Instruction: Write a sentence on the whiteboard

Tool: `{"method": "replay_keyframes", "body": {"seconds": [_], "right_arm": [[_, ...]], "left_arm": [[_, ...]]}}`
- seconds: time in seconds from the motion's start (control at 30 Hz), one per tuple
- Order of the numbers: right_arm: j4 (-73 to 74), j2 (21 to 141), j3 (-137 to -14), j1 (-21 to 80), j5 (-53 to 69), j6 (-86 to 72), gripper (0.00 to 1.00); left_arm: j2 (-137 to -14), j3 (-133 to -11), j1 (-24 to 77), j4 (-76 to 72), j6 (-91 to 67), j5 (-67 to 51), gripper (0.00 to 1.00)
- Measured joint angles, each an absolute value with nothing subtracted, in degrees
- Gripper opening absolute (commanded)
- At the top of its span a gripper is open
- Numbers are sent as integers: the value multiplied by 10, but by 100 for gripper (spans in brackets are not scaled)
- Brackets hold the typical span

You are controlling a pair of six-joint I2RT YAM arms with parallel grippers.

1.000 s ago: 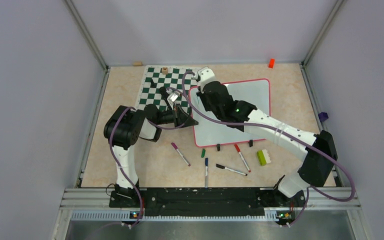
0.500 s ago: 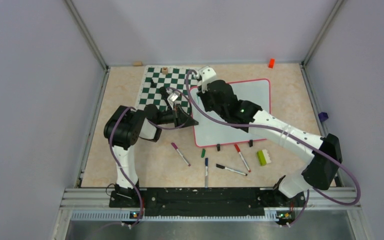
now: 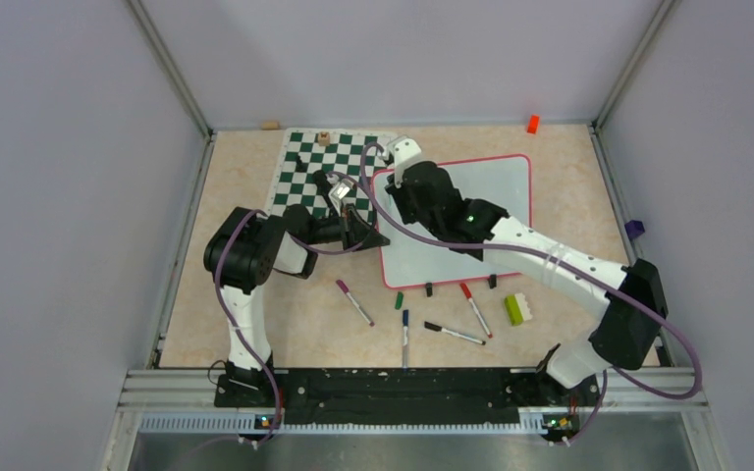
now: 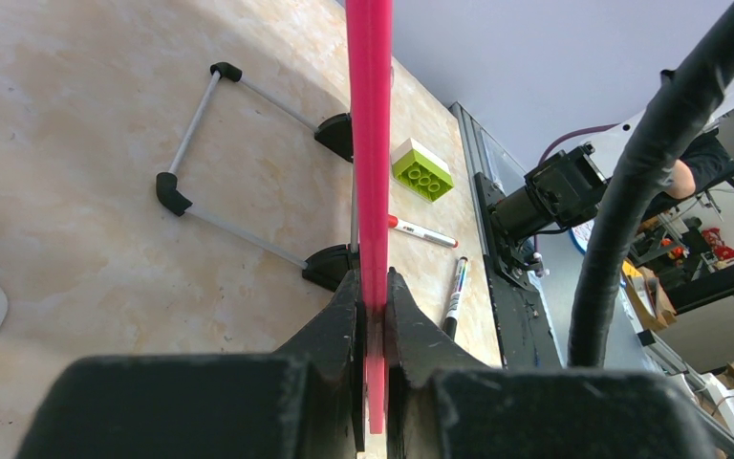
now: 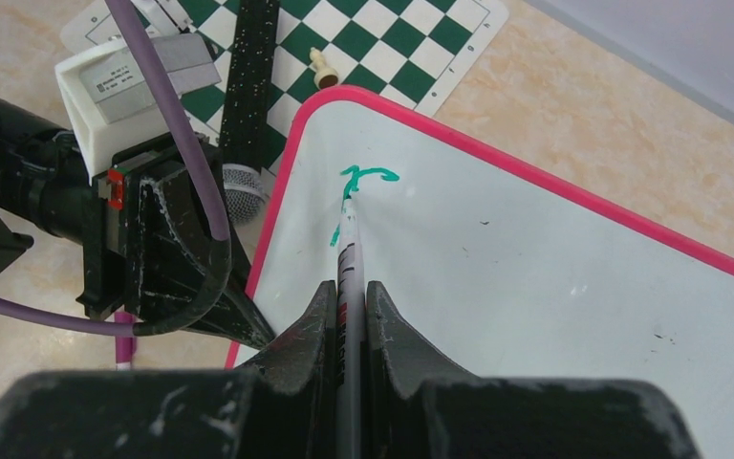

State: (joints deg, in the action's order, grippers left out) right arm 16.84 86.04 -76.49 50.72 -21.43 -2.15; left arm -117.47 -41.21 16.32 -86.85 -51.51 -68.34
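Note:
The whiteboard [image 3: 496, 186] lies at mid-table, white with a pink frame. My left gripper [image 3: 373, 238] is shut on its left frame edge; in the left wrist view the jaws [image 4: 373, 306] clamp the pink frame [image 4: 371, 143]. My right gripper [image 3: 400, 184] is over the board's top left corner. In the right wrist view it [image 5: 349, 296] is shut on a white marker [image 5: 348, 249] whose tip touches the board [image 5: 554, 287]. Of the sentence, only a short teal-green stroke [image 5: 368, 175] shows at the tip.
A green-and-white chess mat [image 3: 319, 177] lies left of the board, with a pawn [image 5: 323, 65] on it. Purple [image 3: 354, 302], blue [image 3: 404, 334], black [image 3: 455, 334] and red [image 3: 475, 310] markers and a lime brick [image 3: 518, 309] lie in front. An orange block [image 3: 532, 124] sits far back.
My right gripper with the marker has shifted slightly over the board's top left corner. The left arm has not moved.

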Motion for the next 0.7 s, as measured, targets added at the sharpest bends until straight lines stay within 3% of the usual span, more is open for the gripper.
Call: {"method": "replay_keyframes", "body": {"seconds": [0.7], "right_arm": [[176, 875, -765, 507, -237, -22, 0]], "left_arm": [[-1175, -412, 163, -863, -515, -679, 0]]}}
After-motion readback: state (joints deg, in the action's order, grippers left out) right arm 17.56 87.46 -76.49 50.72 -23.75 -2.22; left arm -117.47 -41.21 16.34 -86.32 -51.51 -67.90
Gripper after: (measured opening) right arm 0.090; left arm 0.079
